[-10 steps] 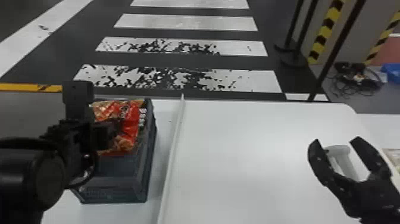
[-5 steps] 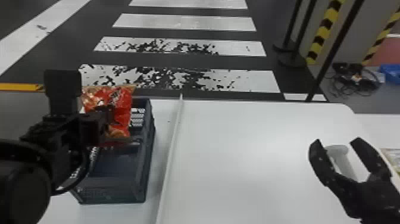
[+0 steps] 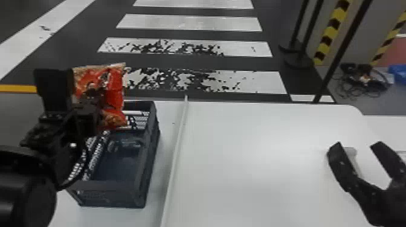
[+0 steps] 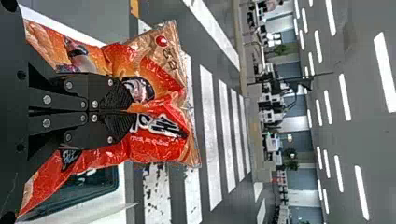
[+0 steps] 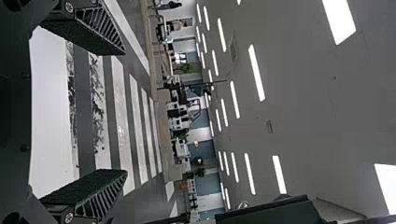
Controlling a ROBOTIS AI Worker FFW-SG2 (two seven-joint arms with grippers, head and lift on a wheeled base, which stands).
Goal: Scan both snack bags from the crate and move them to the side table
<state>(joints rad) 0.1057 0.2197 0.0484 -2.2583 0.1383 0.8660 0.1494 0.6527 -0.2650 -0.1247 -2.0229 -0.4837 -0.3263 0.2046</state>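
My left gripper point(image 3: 92, 113) is above the dark blue crate point(image 3: 104, 193), shut on a red and orange snack bag point(image 3: 113, 87) that hangs over the crate's far left part. In the left wrist view my left gripper point(image 4: 130, 111) pinches the middle of the snack bag point(image 4: 159, 144), whose ends spread out on both sides of the fingers. The crate's dark floor shows below the bag. At the right, my right gripper point(image 3: 357, 145) stands open over the white table point(image 3: 256, 169); in the right wrist view my right gripper point(image 5: 125, 112) has its fingers wide apart with nothing between them.
A pale raised strip point(image 3: 176, 151) runs along the table right of the crate. A small whitish object point(image 3: 352, 155) sits behind the right gripper's left finger. Beyond the table are black stands point(image 3: 297, 57), cables point(image 3: 362, 80) and a striped floor.
My left gripper has raised the snack bag up out of the crate and shifted slightly left, uncovering more of the crate's inside. The right gripper has stayed nearly still.
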